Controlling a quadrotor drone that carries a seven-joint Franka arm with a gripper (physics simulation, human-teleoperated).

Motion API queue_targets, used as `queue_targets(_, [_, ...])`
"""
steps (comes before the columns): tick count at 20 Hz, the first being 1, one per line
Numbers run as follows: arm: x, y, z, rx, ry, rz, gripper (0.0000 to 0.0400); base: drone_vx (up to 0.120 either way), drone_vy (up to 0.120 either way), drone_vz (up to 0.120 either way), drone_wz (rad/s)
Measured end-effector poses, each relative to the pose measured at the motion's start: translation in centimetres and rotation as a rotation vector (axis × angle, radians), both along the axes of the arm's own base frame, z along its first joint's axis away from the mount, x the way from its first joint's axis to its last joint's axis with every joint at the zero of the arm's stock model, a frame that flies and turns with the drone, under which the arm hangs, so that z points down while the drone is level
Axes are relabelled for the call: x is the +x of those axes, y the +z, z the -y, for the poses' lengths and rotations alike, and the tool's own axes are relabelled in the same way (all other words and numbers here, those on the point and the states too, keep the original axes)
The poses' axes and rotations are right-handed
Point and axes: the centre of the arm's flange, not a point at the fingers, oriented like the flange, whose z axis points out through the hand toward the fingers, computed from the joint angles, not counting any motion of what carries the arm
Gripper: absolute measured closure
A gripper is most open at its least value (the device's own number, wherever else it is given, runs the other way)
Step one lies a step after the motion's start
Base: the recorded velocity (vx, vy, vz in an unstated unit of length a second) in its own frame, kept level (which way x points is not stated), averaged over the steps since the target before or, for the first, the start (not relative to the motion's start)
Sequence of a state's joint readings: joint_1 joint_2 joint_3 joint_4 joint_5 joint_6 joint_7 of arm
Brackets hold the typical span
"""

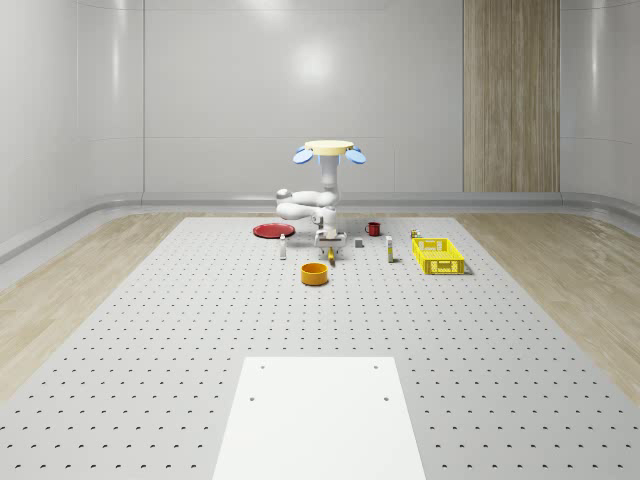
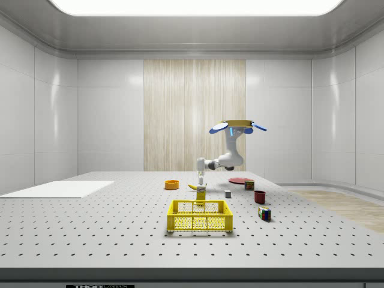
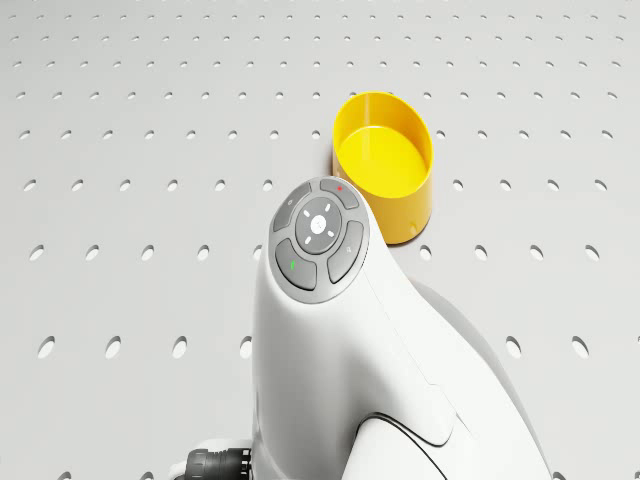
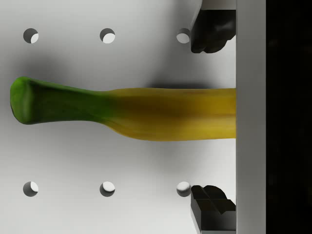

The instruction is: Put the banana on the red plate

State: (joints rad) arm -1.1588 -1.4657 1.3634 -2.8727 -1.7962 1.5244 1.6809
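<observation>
The drone (image 1: 329, 149) is seen hovering above the tabletop (image 1: 200, 330), with the arm (image 2: 225, 157) bent down in front of it. In the wrist view the fingers (image 4: 208, 30) are held wide open, one on each side of the banana (image 4: 146, 113), with clear gaps between; nothing is gripped. The banana lies flat on the perforated tabletop, its green stem end pointing away from the gripper (image 4: 209, 119). In the side view the gripper hangs just over the banana (image 2: 193, 187), near the orange bowl (image 2: 171, 185). The plate is well apart from the banana, behind the arm in the whole-scene view. A yellow crate (image 1: 437, 255), a red mug (image 1: 373, 229) and a few small items are spread nearby.
</observation>
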Motion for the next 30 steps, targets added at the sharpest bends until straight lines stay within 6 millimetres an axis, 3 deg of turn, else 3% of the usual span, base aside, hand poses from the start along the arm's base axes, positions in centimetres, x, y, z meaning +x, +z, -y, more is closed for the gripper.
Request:
queue_targets(3, [0.0, 0.0, 0.0, 0.0, 0.0, 0.0, 0.0, 0.12, 0.0, 0.0, 0.0])
queue_targets(13, [0.0, 2.2, 0.0, 0.0, 0.0, 0.0, 0.0, 0.0, 0.0, 0.0, 0.0])
queue_targets(22, [0.0, 2.9, 0.2, 0.0, 0.0, 0.0, 0.0, 0.0, 0.0, 0.0, 0.0])
queue_targets(26, [0.0, 3.0, 0.3, 0.0, 0.0, 0.0, 0.015, 0.0, 0.0, 0.0, 0.0])
queue_targets(28, [0.0, 3.0, 0.4, 0.0, 0.0, 0.0, 0.0189, 0.0, 0.0, 0.0, 0.0])
queue_targets(30, [0.0, 3.0, 0.4, -0.001, 0.005, 0.0, 0.0202, 0.0, 0.0, 0.0, 0.0])
